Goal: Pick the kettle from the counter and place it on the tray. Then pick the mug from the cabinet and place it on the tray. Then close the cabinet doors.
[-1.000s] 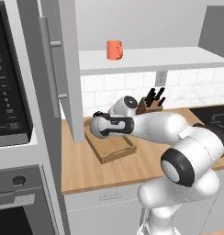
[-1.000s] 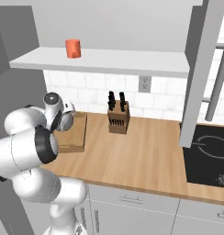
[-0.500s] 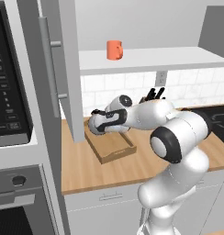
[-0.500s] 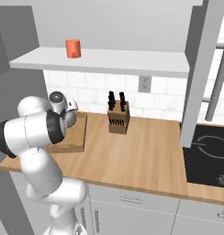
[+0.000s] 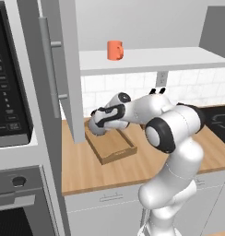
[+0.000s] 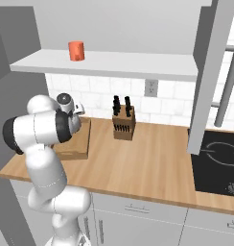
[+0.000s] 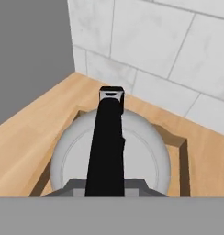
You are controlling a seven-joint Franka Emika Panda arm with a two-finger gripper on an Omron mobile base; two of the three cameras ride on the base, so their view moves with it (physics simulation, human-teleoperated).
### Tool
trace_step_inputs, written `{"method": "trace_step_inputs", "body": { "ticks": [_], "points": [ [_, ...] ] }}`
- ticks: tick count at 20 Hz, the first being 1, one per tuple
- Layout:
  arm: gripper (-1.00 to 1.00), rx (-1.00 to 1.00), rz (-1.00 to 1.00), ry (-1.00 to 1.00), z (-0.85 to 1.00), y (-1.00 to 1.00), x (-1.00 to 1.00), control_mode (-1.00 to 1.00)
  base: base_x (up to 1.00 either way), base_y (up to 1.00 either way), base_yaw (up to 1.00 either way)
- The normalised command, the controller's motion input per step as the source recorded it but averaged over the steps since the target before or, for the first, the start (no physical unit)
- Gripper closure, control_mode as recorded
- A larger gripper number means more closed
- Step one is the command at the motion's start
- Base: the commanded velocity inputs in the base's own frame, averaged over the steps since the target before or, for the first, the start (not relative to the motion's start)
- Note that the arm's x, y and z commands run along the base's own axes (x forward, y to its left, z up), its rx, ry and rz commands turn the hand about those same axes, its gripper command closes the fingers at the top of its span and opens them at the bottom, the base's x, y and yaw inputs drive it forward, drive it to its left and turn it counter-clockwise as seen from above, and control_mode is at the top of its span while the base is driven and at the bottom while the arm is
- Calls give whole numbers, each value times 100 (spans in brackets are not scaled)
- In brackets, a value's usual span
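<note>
Hand view, fingers (image 7: 107, 186) clenched on kettle (image 7: 146, 151) handle, kettle directly beneath, over tray (image 7: 180, 153).

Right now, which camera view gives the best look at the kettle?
The hand view: the kettle sits large in the middle, its grey dome and black handle seen from above, over the tray. In the left base view the kettle is a small grey shape under the claw. In the right base view the arm blocks it.
</note>
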Motion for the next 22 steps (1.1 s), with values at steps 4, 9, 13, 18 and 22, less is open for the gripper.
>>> {"method": "trace_step_inputs", "body": {
  "ticks": [4, 9, 13, 18, 22],
  "points": [
    [100, 0, -3, 4, -25, 0, 13, -100, 0, 0, 0],
    [100, 0, -14, 7, -19, 7, 0, -100, 0, 0, 0],
    [100, 0, -21, 10, -23, 28, 2, -100, 0, 0, 0],
    [-100, 0, -20, 14, -31, 44, 10, -100, 0, 0, 0],
    [-100, 0, -13, 10, -29, 33, 8, -100, 0, 0, 0]
  ]
}}
